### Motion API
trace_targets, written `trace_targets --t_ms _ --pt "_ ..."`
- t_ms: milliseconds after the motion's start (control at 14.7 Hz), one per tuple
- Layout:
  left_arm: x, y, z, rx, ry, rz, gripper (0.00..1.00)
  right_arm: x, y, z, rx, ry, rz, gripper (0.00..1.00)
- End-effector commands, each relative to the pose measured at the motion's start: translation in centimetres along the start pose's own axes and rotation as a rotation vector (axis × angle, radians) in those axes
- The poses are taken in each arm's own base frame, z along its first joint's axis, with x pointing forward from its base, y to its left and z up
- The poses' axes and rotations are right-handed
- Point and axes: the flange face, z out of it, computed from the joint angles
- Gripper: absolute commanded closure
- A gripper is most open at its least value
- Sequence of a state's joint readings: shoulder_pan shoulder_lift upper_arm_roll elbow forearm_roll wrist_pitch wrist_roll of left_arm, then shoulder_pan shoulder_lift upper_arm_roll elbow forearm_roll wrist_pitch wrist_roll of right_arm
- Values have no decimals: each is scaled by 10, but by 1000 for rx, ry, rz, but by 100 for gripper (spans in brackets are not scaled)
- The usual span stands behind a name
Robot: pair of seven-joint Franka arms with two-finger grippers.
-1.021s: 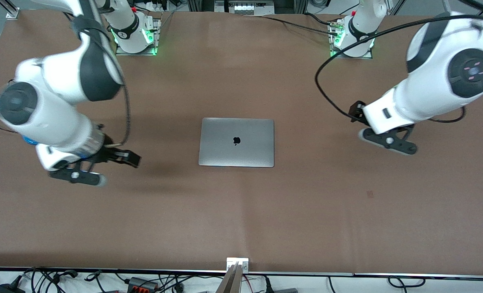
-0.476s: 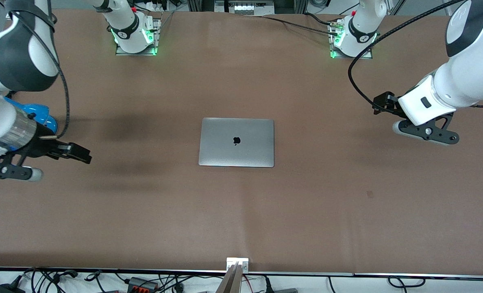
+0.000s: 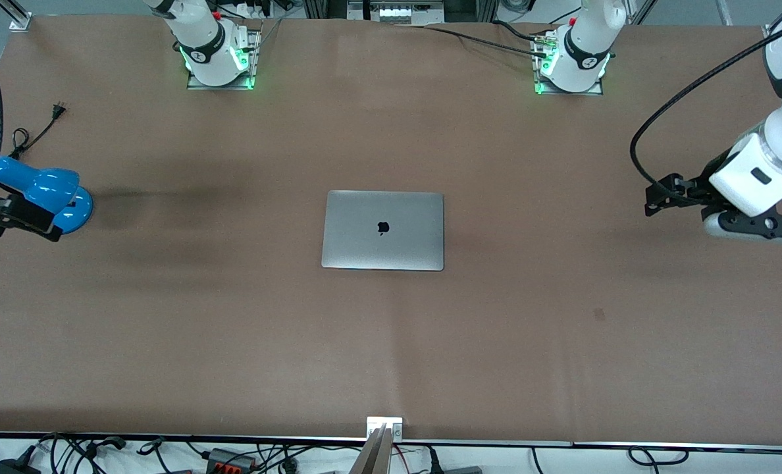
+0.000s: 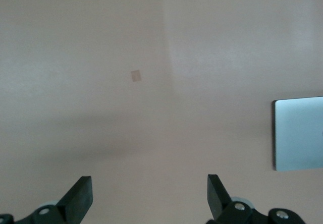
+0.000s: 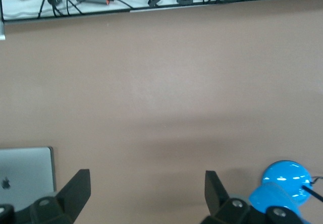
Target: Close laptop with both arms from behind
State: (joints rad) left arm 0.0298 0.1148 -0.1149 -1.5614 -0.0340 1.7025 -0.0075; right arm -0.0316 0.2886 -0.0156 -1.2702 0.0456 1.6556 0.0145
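Note:
The silver-grey laptop (image 3: 383,230) lies flat in the middle of the brown table, its lid down and the black apple logo facing up. Its edge also shows in the left wrist view (image 4: 300,133) and the right wrist view (image 5: 25,171). My left gripper (image 3: 658,196) is open and empty over the left arm's end of the table, well apart from the laptop; it also shows in the left wrist view (image 4: 150,193). My right gripper (image 5: 147,188) is open and empty over the right arm's end, next to a blue object, and is partly cut off by the front view's edge.
A blue rounded object (image 3: 42,191) with a black cord and plug (image 3: 55,110) lies at the right arm's end of the table; it also shows in the right wrist view (image 5: 282,183). A small mark (image 3: 599,314) is on the table. Cables (image 3: 233,456) run along the table edge nearest the front camera.
Both arms have swung outward from the laptop toward their own ends of the table. The right arm no longer covers the blue object. The laptop has not moved.

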Motion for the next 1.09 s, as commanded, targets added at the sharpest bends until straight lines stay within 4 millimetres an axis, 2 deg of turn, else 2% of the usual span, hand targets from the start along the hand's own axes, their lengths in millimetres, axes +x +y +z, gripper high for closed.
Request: trace_targets --t_ms 0,204,340,476,749,1021 --pt "-30 13 -13 -8 22 14 0 -11 11 10 -16 -78 -52 0" --pt "-31 5 -13 -5 -32 -7 0 -36 11 15 -21 -124 -57 0" --pt "-31 10 -13 -2 -31 4 0 -67 9 24 -46 -121 -66 0" --pt "-32 15 -14 14 -29 16 0 -88 12 25 -48 -128 -63 0" --pt "-32 14 -14 19 -29 17 0 -105 12 20 -49 -130 -48 0" --pt "-32 14 -14 19 -29 17 0 -103 14 17 -50 -103 -44 0"
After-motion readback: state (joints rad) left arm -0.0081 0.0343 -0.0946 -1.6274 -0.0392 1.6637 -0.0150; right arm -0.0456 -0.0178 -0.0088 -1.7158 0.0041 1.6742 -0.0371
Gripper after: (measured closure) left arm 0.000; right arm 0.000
